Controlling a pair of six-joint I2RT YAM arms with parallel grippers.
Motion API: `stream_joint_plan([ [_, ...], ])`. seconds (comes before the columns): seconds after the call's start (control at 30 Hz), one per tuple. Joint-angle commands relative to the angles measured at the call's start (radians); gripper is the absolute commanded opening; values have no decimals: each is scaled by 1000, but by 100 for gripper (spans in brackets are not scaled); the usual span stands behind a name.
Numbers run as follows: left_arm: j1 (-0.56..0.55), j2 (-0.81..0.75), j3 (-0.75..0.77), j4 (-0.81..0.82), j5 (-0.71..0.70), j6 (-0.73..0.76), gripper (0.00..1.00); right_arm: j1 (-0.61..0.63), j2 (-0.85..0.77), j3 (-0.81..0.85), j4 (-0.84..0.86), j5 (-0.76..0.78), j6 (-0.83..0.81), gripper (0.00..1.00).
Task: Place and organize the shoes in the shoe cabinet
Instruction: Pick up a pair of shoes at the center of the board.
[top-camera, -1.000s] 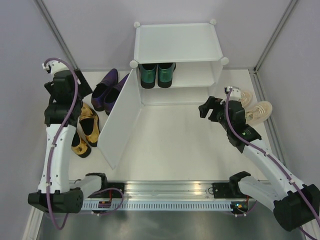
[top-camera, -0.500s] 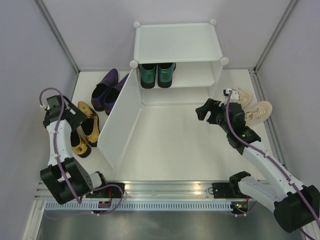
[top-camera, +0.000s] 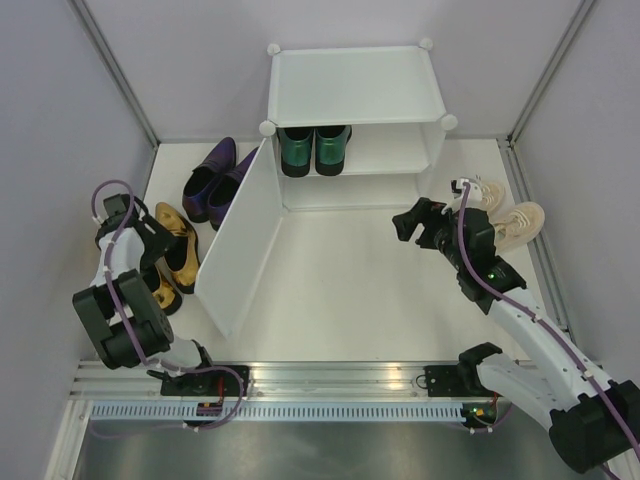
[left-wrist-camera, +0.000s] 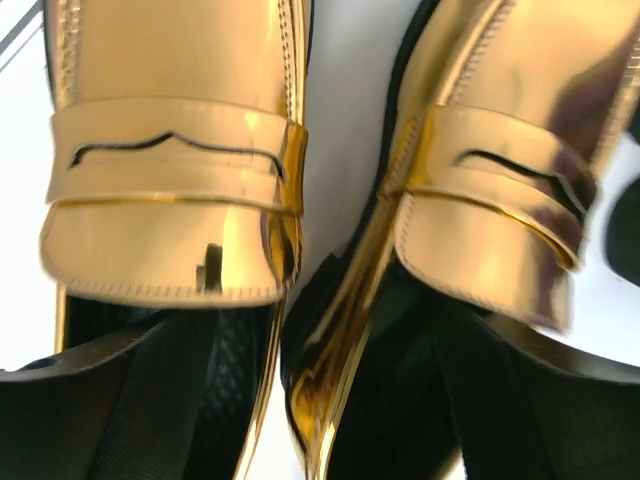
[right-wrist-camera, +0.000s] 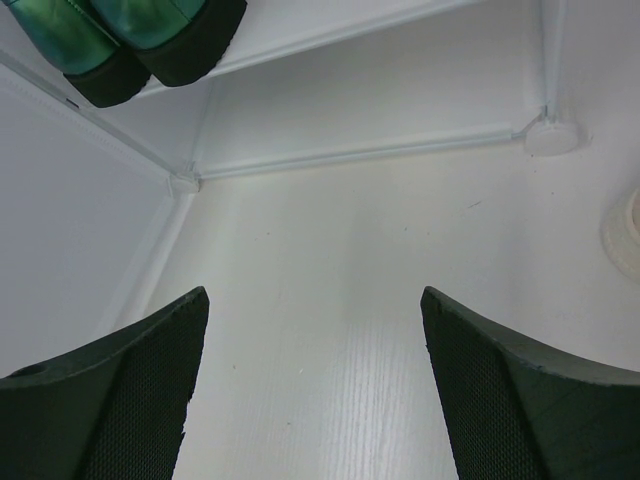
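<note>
1. The left arm, reaching up beside the purple shoes (top-camera: 212, 180) a second ago, has folded back and dropped over the gold loafers (top-camera: 170, 255). My reading is that gold is the next pair to go in.
2. The left gripper (left-wrist-camera: 320, 380) has its jaws spread wide, one dark finger (left-wrist-camera: 170, 400) low over each loafer's opening. It grips nothing, and I cannot tell whether it touches them.
3. The right gripper (right-wrist-camera: 315, 380) has barely moved. It hangs open and empty over the bare floor in front of the cabinet (top-camera: 355, 85), near the sneakers (top-camera: 505, 215).
4. The green loafers (top-camera: 315, 148) are the only pair shelved, on the upper tier at the left. The lower tier holds nothing. The purple and gold pairs lie left of the open door (top-camera: 240, 240) and the sneakers right of the cabinet.
5. The gold loafers are mirror-glossy with stitched straps and black lining, and probably slippery. The green pair is glossy too, and the sneakers are matt beige with laces.
6. The cabinet is smooth white plastic with flat panels and round corner knobs.
</note>
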Motion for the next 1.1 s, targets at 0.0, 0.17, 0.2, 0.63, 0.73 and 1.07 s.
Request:
stream_joint_plan([
  [0.0,6,64,-21,90,-18,18,87,-4,-20,2,35,8,0,90],
  [0.17,4,123,-21,96,-7,33,72,-4,-23,2,37,13,-2,90],
  [0.2,6,140,-23,96,-4,39,68,-5,-21,2,37,15,-2,90],
  [0.63,-52,-6,-28,63,34,64,2,-4,-39,21,28,18,-8,91],
  [0.73,-120,-98,47,12,-25,67,2,-5,-33,29,25,8,-8,91],
  [1.07,-195,-306,310,-97,-269,81,2,-8,-21,31,23,21,-8,91],
])
